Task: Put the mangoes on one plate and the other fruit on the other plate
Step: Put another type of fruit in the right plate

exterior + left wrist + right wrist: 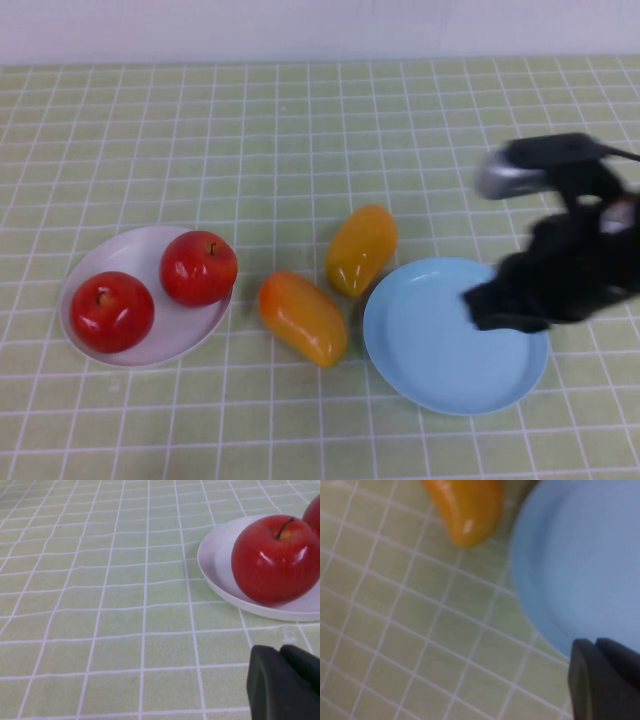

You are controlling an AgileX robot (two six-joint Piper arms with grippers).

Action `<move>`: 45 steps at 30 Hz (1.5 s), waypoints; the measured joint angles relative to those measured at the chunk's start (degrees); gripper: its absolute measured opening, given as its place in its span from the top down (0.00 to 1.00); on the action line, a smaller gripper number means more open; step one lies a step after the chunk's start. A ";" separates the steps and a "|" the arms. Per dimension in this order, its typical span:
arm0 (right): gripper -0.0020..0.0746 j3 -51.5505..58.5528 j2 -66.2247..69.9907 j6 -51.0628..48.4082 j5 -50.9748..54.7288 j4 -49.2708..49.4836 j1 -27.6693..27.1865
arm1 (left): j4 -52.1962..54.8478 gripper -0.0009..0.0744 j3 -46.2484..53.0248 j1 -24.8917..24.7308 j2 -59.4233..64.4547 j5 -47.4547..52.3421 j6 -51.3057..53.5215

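Two red apples (pixel 198 267) (pixel 112 310) lie on the white plate (pixel 122 254) at the left. A yellower mango (pixel 361 250) and a more orange mango (pixel 303 318) rest on the tablecloth between the plates, touching neither. My right gripper (pixel 482 304) is shut and empty, hovering over the right part of the light blue plate (pixel 430 340), which holds nothing. The right wrist view shows that gripper (pixel 596 645) above the blue plate's rim (pixel 580 565), with one mango's end (pixel 465 510) beyond. My left gripper (pixel 282 652), shut and empty, hovers beside the white plate (pixel 215 560), near an apple (pixel 275 560).
A green tablecloth with a white grid (pixel 300 130) covers the whole table, and a pale wall runs along the far edge. The left arm is outside the high view. The right arm's dark body (pixel 570 250) stands over the table's right side.
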 joint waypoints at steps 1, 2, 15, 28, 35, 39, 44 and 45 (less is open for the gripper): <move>0.99 -2.62 3.09 0.26 1.11 -0.54 1.82 | 0.00 0.98 0.00 0.00 0.00 0.00 0.00; 0.99 -5.33 5.58 0.57 2.33 -0.93 3.31 | 0.00 0.98 0.00 0.00 0.00 0.00 0.00; 0.32 -33.65 31.06 0.29 11.34 -7.39 15.59 | 0.00 0.98 0.00 0.00 0.00 0.00 0.00; 0.22 -53.67 49.93 -3.06 15.82 -14.43 17.35 | 0.00 0.98 0.00 0.00 0.00 0.00 0.00; 0.22 -56.08 53.35 -4.80 16.15 -15.07 17.35 | 0.00 0.98 0.00 0.00 0.00 0.00 0.00; 0.22 -56.31 53.67 -4.85 16.15 -15.07 17.40 | 0.00 0.98 0.00 0.00 0.00 0.00 0.00; 0.26 -56.42 53.87 -4.96 16.15 -15.07 17.40 | 0.00 0.98 0.00 0.00 0.00 0.00 0.00; 0.26 -56.53 53.87 -4.96 16.25 -15.07 17.40 | 0.00 0.98 0.00 0.00 0.00 0.00 0.00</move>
